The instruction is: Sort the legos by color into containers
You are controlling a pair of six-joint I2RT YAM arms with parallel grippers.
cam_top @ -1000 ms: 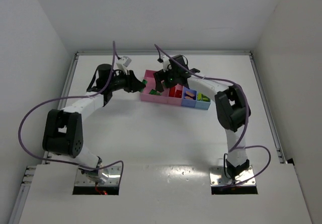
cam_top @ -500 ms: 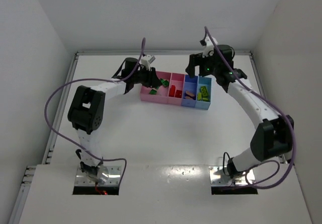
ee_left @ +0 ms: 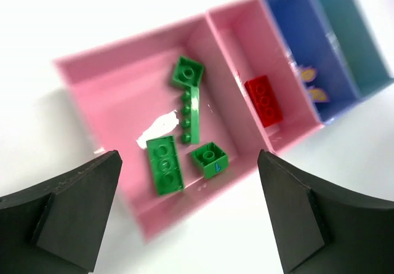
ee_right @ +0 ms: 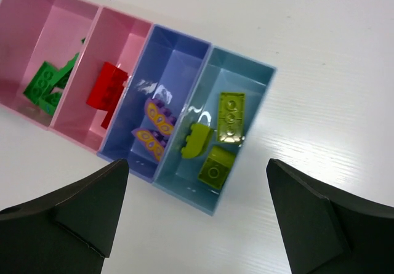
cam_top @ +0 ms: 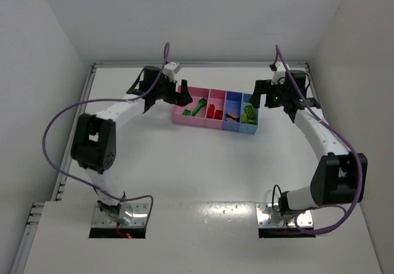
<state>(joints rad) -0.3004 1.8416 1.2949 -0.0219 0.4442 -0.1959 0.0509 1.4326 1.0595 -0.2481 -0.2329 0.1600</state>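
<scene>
The containers (cam_top: pixel 192 121) form a joined row of four bins at the back of the table. Several green legos (ee_left: pixel 165 164) lie in the wide pink bin (ee_left: pixel 117 61). A red lego (ee_left: pixel 265 100) sits in the narrower pink bin (ee_right: pixel 132 24). Purple pieces with orange tops (ee_right: pixel 157 126) are in the dark blue bin (ee_right: pixel 178 40). Three yellow-green legos (ee_right: pixel 231 117) are in the light blue bin (ee_right: pixel 246 68). My left gripper (ee_left: pixel 188 181) hangs open and empty over the wide pink bin's left edge. My right gripper (ee_right: pixel 197 169) is open and empty above the row's light blue end.
White table (cam_top: pixel 203 163) all round the bins, with side walls left and right and a raised rim (cam_top: pixel 203 64) close behind the row. Purple cables loop off both arms.
The left jaws have opened above the wide pink bin. The right arm has swung from over the pink bins to the light blue end of the row.
</scene>
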